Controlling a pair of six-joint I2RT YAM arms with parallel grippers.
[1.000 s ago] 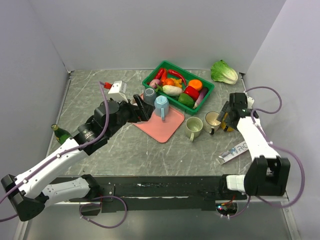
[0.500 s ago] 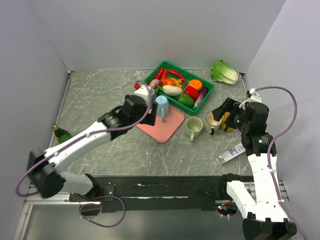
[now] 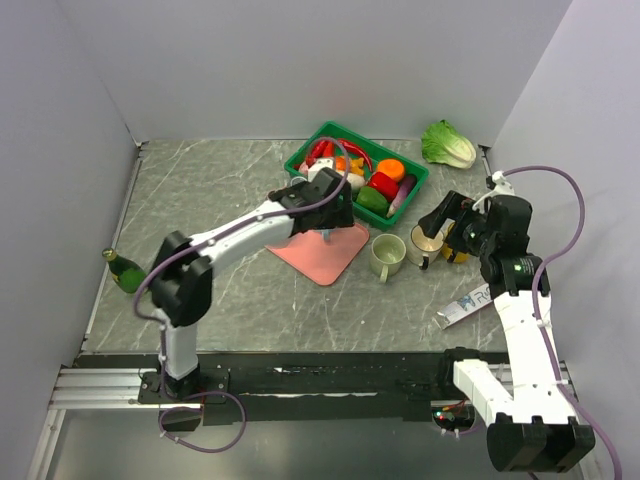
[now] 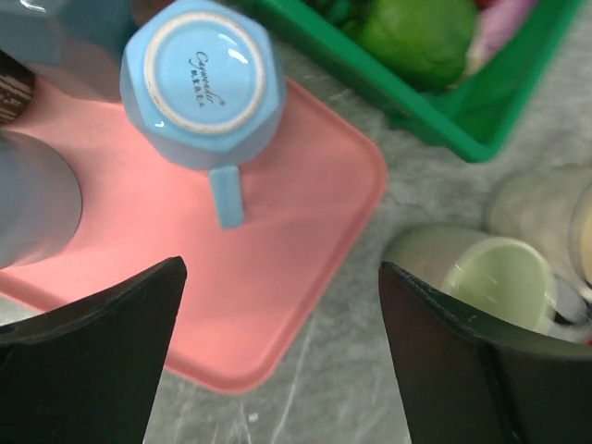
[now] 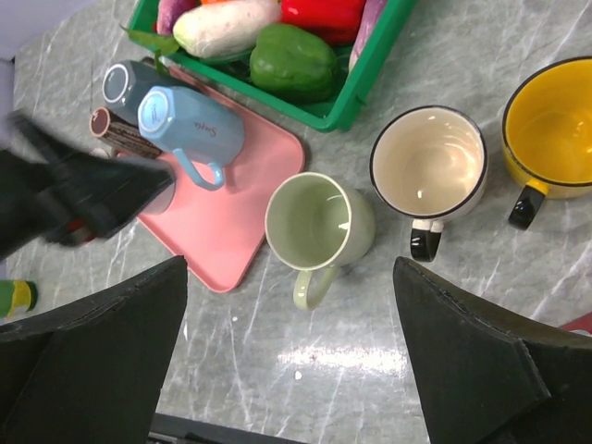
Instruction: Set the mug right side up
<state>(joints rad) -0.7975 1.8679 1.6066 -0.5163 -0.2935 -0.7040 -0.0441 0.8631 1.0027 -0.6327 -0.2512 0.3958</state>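
Note:
A light blue mug (image 4: 203, 83) stands upside down on the pink tray (image 4: 296, 277), base up, its handle (image 4: 228, 196) pointing toward my left gripper. My left gripper (image 4: 281, 268) hovers open above the tray, just beside the handle, holding nothing. In the right wrist view the same blue mug (image 5: 190, 125) sits at the tray's far side. In the top view my left gripper (image 3: 333, 212) covers most of the mug. My right gripper (image 5: 289, 264) hangs open high over the cream mug, empty.
A grey-blue mug (image 5: 129, 83) and a brown cup (image 5: 106, 122) stand upside down beside the blue one. A cream mug (image 5: 427, 166) and yellow mug (image 5: 555, 125) stand upright to the right. The green vegetable basket (image 3: 412, 190), lettuce (image 3: 447, 145), bottle (image 3: 122, 268) and packet (image 3: 470, 300) lie around.
My left arm has swung right and forward, from beside the tray to over the blue mug. My right arm has lifted and pulled back from the yellow mug. Both grippers stay open.

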